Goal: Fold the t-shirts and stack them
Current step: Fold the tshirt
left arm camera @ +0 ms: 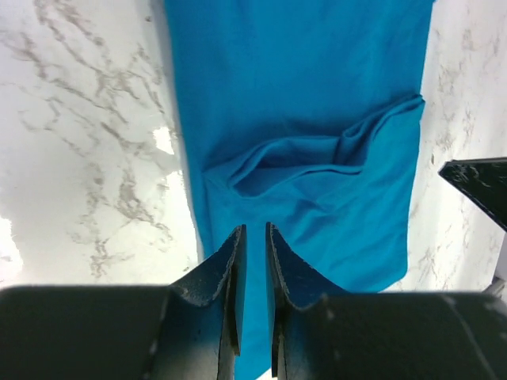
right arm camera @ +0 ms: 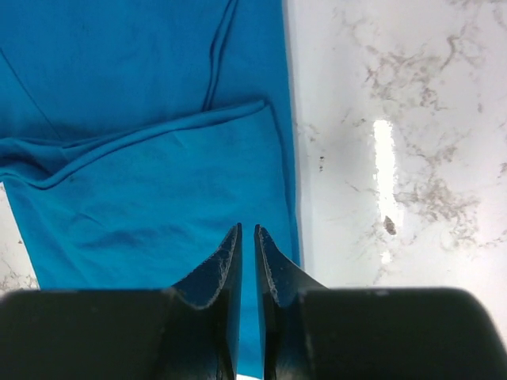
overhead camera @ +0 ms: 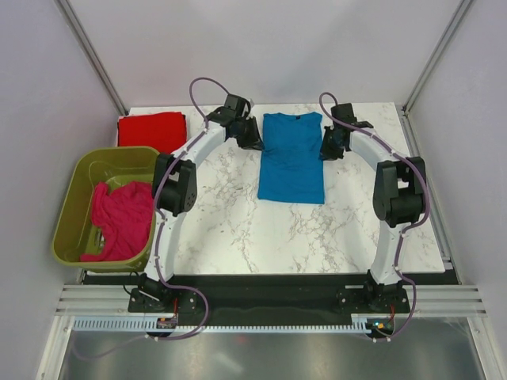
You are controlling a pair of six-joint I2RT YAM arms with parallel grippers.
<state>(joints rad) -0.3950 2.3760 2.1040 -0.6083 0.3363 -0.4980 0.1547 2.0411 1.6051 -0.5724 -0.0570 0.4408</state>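
The bright blue t-shirt (overhead camera: 291, 158) lies on the marble table (overhead camera: 230, 222) at the back centre, its sleeves folded inward into a long narrow shape. My left gripper (overhead camera: 252, 136) hangs over its upper left edge and my right gripper (overhead camera: 329, 146) over its upper right edge. In the left wrist view the left gripper (left arm camera: 255, 229) stands open by a narrow gap, with the blue cloth (left arm camera: 317, 79) showing through it and nothing pinched. The right gripper (right arm camera: 247, 229) is open just as narrowly above the blue cloth (right arm camera: 119, 95). A folded red t-shirt (overhead camera: 152, 131) lies at the back left. A crumpled magenta-pink t-shirt (overhead camera: 123, 218) sits in the tub.
The olive-green plastic tub (overhead camera: 71, 198) overhangs the table's left edge. Grey walls close in on three sides. A dark part of the right arm (left arm camera: 479, 186) shows at the right edge of the left wrist view. Bare marble (right arm camera: 396, 119) lies right of the blue shirt.
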